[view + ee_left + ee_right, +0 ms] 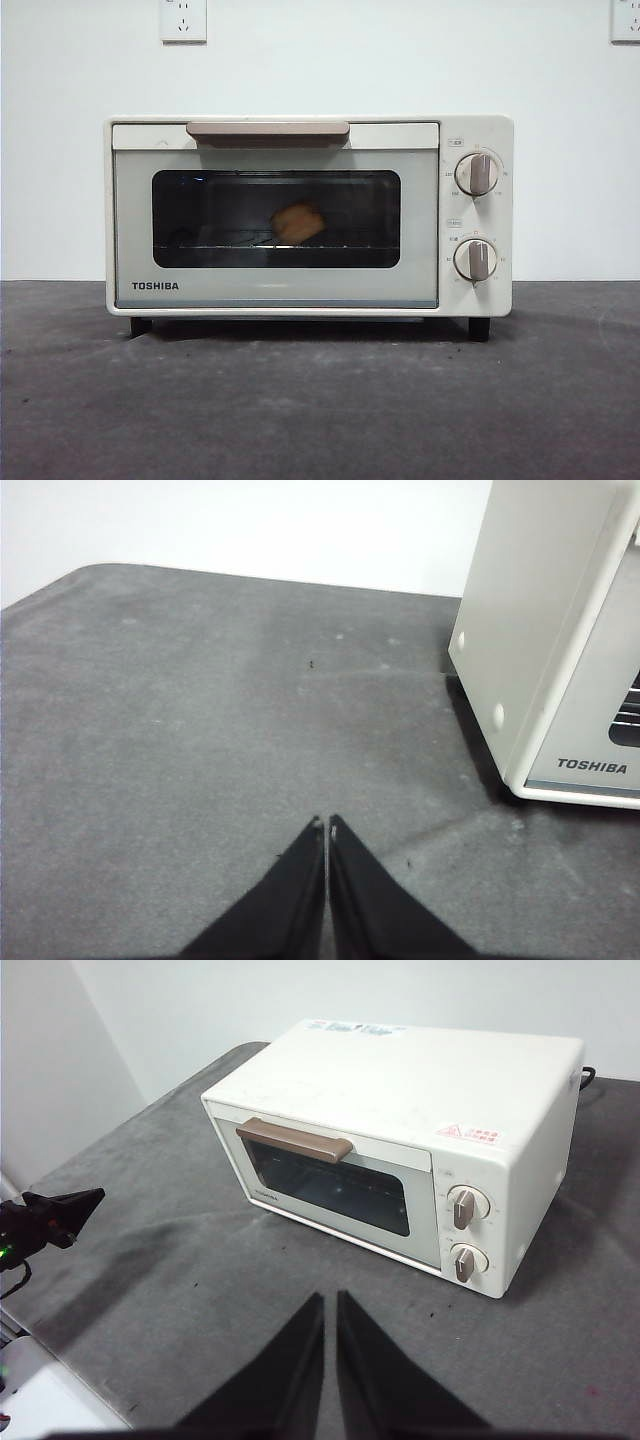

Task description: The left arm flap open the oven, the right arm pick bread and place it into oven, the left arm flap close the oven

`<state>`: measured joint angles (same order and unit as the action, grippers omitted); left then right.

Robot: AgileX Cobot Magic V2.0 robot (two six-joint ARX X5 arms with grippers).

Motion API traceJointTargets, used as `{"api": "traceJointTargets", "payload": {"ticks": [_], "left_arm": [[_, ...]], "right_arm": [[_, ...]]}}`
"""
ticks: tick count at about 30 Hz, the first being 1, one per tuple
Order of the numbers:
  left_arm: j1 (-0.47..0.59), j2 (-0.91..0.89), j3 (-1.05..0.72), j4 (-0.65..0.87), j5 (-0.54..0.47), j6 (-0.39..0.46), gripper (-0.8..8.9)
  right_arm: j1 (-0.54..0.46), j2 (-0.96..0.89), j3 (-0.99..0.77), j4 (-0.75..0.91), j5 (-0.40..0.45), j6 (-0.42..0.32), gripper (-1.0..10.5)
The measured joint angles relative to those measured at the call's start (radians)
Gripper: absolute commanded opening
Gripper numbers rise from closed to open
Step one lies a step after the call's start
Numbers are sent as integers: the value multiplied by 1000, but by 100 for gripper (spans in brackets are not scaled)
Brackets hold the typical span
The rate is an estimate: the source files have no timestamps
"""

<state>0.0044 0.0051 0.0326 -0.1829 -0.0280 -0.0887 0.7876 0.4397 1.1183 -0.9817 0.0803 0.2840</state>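
Observation:
The cream-white TOSHIBA oven (308, 215) stands on the grey table with its door closed. The orange-tan bread (298, 222) lies on the rack inside, seen through the dark window. The oven also shows in the right wrist view (400, 1150) and its side in the left wrist view (545, 630). My left gripper (327, 823) is shut and empty, low over the table beside the oven's left side. My right gripper (329, 1297) is shut and empty, held back in front of the oven. Neither arm shows in the front view.
The grey felt table (320, 400) runs in front of the oven. The left arm's black tip (55, 1215) shows at the table's edge in the right wrist view. Wall sockets (183, 20) sit on the white wall behind.

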Motion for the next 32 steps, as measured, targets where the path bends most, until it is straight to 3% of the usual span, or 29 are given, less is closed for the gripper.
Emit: {"api": "traceJointTargets", "payload": {"ticks": [26,32], "left_arm": [[0,0,0,0,0,0,11],[0,0,0,0,0,0,11]], "right_arm": [[-3,0,0,0,2,0,19],[-206,-1,-21,32,25,-27,19]]}}
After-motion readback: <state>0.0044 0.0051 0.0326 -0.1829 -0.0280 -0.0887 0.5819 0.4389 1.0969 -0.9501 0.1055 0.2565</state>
